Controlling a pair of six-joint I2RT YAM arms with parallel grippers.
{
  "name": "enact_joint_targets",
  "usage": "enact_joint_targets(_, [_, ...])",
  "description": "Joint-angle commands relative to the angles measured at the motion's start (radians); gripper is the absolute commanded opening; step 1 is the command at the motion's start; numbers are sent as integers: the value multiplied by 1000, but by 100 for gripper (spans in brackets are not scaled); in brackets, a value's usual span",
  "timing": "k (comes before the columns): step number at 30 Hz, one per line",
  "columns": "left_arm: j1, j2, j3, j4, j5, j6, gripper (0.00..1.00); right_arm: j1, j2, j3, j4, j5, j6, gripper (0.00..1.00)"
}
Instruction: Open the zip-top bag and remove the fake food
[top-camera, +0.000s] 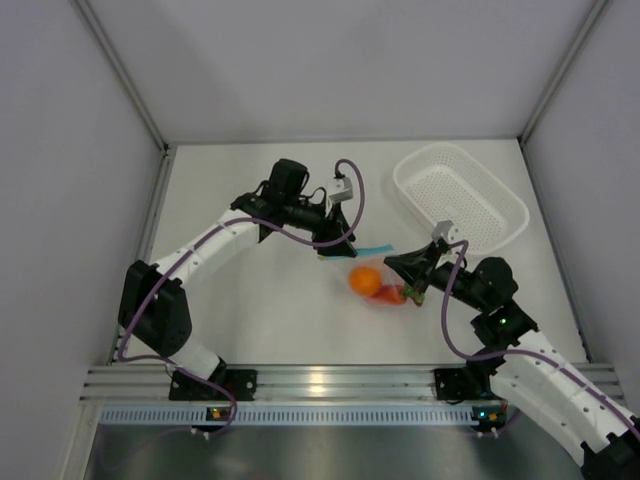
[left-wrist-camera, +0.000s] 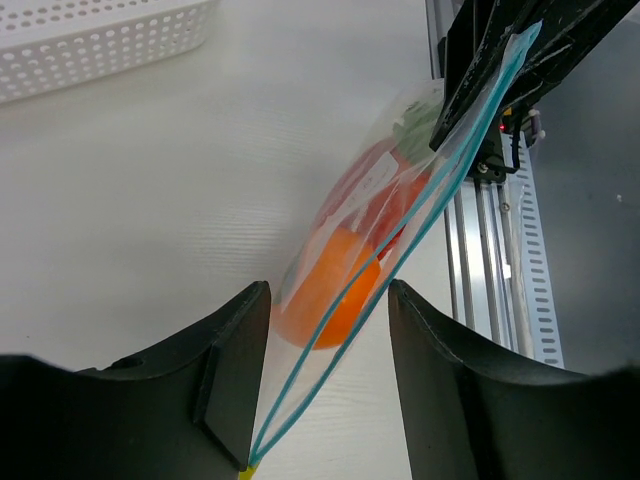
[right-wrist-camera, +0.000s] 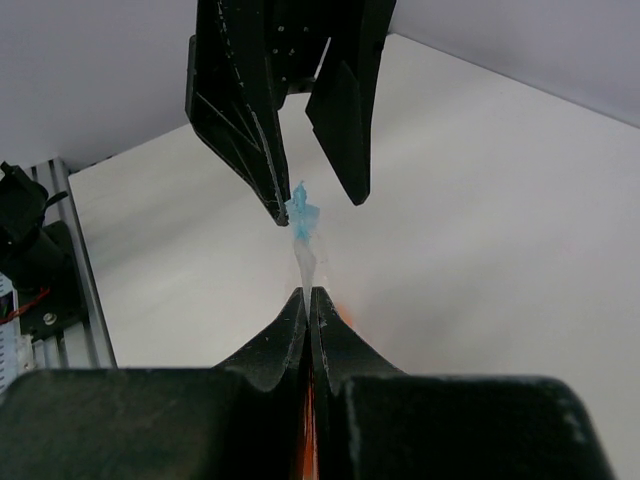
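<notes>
**Zip-top bag** (top-camera: 372, 268): near the middle of the table (top-camera: 250, 310), stretched between both grippers, blue zip strip (left-wrist-camera: 470, 130) uppermost.
**Fake food**: inside the bag; orange (top-camera: 365, 281) and a red piece (top-camera: 388, 296) show through the film.
**Right gripper** (right-wrist-camera: 305, 296): jaws closed, pinching the bag's zip edge.
**Left gripper** (left-wrist-camera: 328, 295): jaws partly spread, strip end against one finger (right-wrist-camera: 262, 150), clear of the other.
**Basket** (top-camera: 505, 195): white, perforated, far right corner.
</notes>
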Motion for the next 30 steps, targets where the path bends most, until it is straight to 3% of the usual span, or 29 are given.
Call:
enact_joint_targets(1, [-9, -34, -1, 18, -18, 24, 56, -12, -18, -4, 74, -23, -15, 0])
enact_joint_targets(11, [-9, -59, 3, 18, -41, 24, 56, -12, 8, -2, 77, -17, -17, 0])
enact_joint_targets(18, [7, -79, 12, 18, -135, 2, 58, -14, 14, -2, 79, -18, -20, 0])
enact_joint_targets(30, [8, -37, -4, 17, -29, 17, 56, -14, 5, -7, 92, -13, -9, 0])
